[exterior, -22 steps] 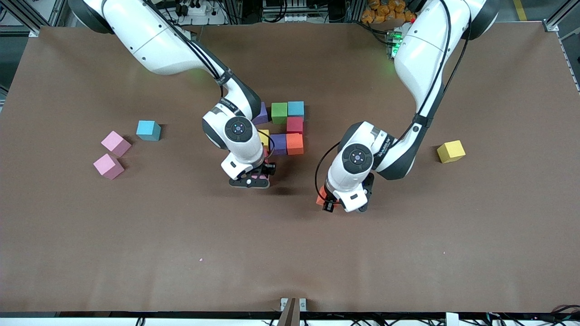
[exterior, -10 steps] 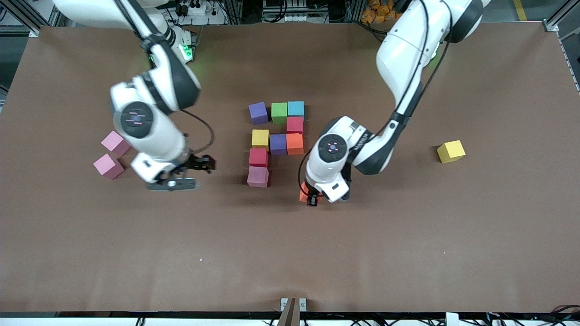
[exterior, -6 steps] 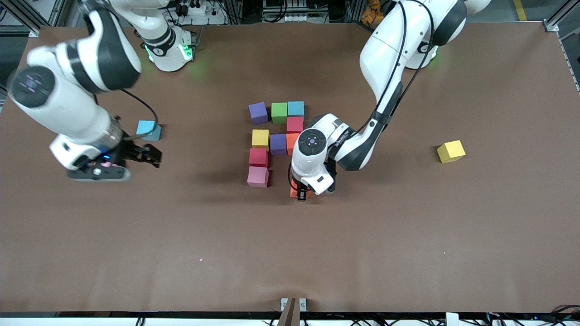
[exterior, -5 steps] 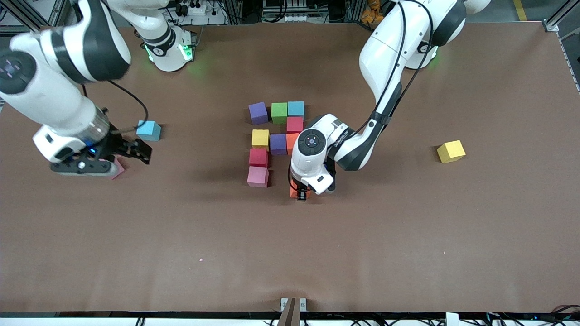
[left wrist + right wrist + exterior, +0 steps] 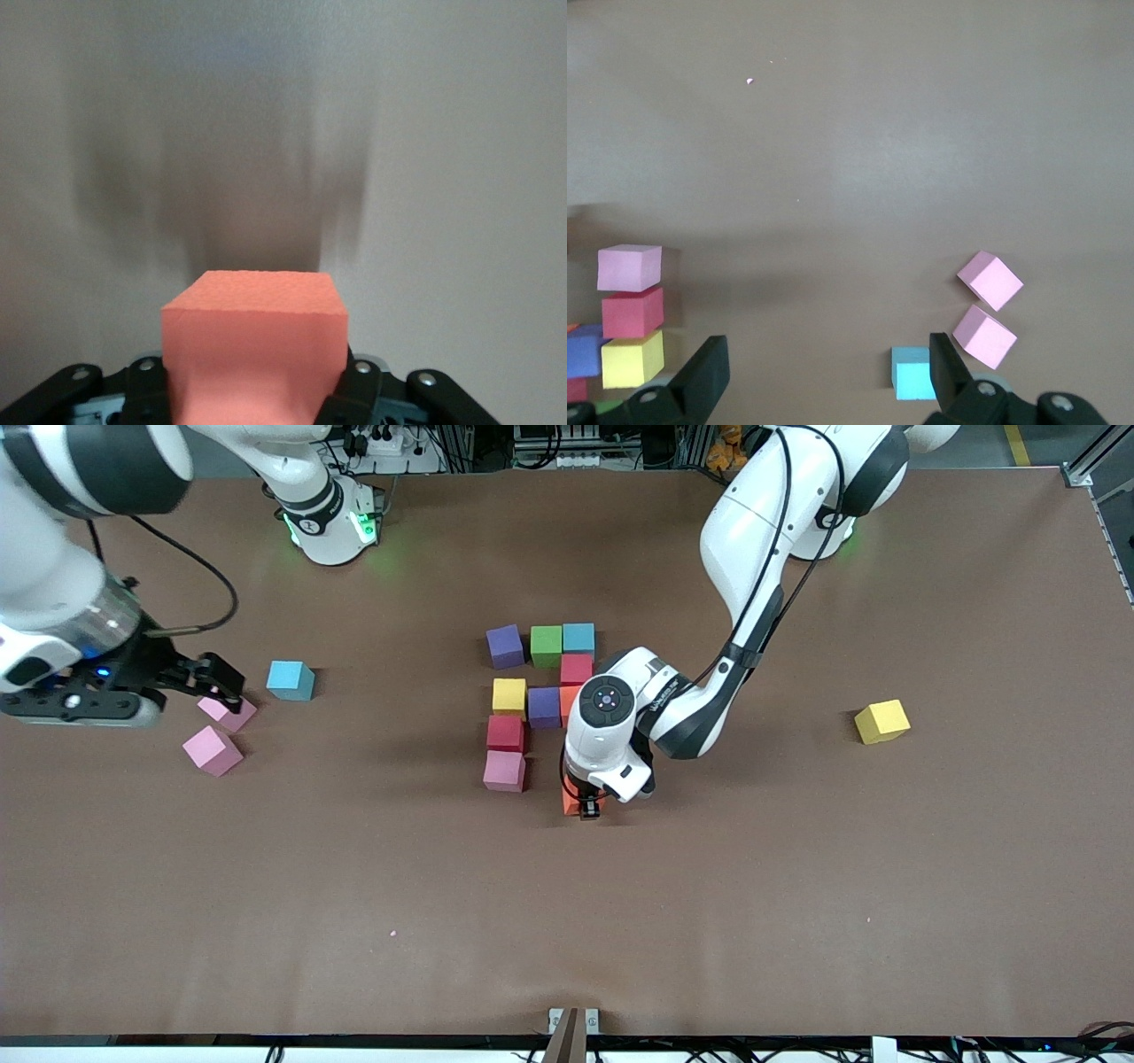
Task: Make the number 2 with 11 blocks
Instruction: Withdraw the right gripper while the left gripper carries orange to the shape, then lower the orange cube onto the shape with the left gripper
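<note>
The blocks form a partial figure at mid-table: purple (image 5: 505, 646), green (image 5: 546, 646) and light blue (image 5: 578, 638) in a row, red (image 5: 576, 669), yellow (image 5: 508, 695), purple (image 5: 543, 707), orange (image 5: 568, 704) partly hidden by the arm, red (image 5: 505, 732) and pink (image 5: 504, 771). My left gripper (image 5: 581, 804) is shut on an orange block (image 5: 570, 799), low over the table beside that pink block; the block shows at the bottom of the left wrist view (image 5: 255, 345). My right gripper (image 5: 89, 708) is open and empty, up over the right arm's end of the table; its fingers (image 5: 709, 372) stand wide apart.
Loose blocks lie toward the right arm's end: a light blue one (image 5: 291, 680) and two pink ones (image 5: 229, 713) (image 5: 212, 750), also in the right wrist view (image 5: 990, 280). A loose yellow block (image 5: 881, 721) lies toward the left arm's end.
My right gripper left a pink block at the figure's near end and swung away toward the right arm's end. My left gripper carried the orange block in beside that pink block.
</note>
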Tool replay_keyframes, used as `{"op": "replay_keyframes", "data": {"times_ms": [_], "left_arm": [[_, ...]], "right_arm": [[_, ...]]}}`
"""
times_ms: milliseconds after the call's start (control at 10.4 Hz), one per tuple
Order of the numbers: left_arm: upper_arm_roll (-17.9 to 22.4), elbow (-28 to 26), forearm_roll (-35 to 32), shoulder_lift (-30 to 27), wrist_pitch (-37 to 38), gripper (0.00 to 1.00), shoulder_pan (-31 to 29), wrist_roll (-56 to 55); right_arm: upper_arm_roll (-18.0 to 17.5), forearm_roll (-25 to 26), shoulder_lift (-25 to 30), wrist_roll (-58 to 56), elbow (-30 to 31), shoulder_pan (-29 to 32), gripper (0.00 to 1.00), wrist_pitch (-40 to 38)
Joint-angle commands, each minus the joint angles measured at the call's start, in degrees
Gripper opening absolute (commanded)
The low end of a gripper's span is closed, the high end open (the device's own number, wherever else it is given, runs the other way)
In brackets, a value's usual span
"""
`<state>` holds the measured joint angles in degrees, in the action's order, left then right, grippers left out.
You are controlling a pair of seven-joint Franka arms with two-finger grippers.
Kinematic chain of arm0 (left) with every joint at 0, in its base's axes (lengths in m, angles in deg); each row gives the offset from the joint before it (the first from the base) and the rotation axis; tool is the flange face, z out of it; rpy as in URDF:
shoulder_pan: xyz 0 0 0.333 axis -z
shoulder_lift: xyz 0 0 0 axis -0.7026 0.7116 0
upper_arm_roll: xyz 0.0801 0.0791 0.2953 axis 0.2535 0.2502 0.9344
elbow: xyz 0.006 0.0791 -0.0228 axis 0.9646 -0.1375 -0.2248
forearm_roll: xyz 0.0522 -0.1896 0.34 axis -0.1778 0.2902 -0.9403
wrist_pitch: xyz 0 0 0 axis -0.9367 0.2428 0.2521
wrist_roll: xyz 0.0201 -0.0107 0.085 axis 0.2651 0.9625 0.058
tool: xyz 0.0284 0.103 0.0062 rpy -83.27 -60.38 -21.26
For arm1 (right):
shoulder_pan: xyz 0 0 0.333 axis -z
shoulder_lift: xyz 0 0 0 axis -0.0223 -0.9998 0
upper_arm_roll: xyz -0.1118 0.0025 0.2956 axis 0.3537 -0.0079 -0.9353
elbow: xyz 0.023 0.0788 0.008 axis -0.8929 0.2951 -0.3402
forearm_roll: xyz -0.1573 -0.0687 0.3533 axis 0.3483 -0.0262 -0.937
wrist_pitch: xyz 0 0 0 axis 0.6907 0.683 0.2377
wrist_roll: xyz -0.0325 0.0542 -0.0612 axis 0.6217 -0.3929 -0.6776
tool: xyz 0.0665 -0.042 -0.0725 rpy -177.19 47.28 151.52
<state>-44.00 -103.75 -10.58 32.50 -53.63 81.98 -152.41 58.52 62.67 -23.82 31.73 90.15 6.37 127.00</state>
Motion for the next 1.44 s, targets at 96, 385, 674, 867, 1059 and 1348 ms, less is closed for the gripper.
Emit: {"op": "replay_keyframes", "data": {"times_ms": [96, 385, 674, 867, 1059, 1348], "left_arm": [[0.8, 3.6, 1.2, 2.4, -0.7, 0.45, 2.0, -1.2], [0.9, 4.8, 1.2, 3.3, -1.6, 0.45, 3.1, -1.3], [0.9, 4.8, 1.2, 3.9, -3.0, 0.46, 4.0, -1.2], [0.9, 4.8, 1.2, 4.2, -3.2, 0.46, 4.7, -1.2], [0.9, 4.8, 1.2, 4.4, -3.2, 0.46, 4.8, -1.2], [0.7, 4.6, 1.2, 4.8, -3.2, 0.46, 5.6, -1.2]], "right_arm": [[-0.3, -4.0, -0.2, -10.0, -8.5, 8.4, 1.00, -10.1], [-0.4, -3.8, -0.1, -11.3, -9.9, 11.6, 1.00, -10.4], [-0.6, -3.7, -0.1, -10.7, -9.9, 11.6, 1.00, -11.6], [-0.6, -3.6, -0.1, -10.6, -9.9, 11.6, 1.00, -12.2], [-0.8, -3.7, -0.1, -10.6, -9.9, 11.5, 1.00, -12.2], [-1.0, -3.7, -0.1, -10.6, -9.9, 11.3, 1.00, -12.3]]}}
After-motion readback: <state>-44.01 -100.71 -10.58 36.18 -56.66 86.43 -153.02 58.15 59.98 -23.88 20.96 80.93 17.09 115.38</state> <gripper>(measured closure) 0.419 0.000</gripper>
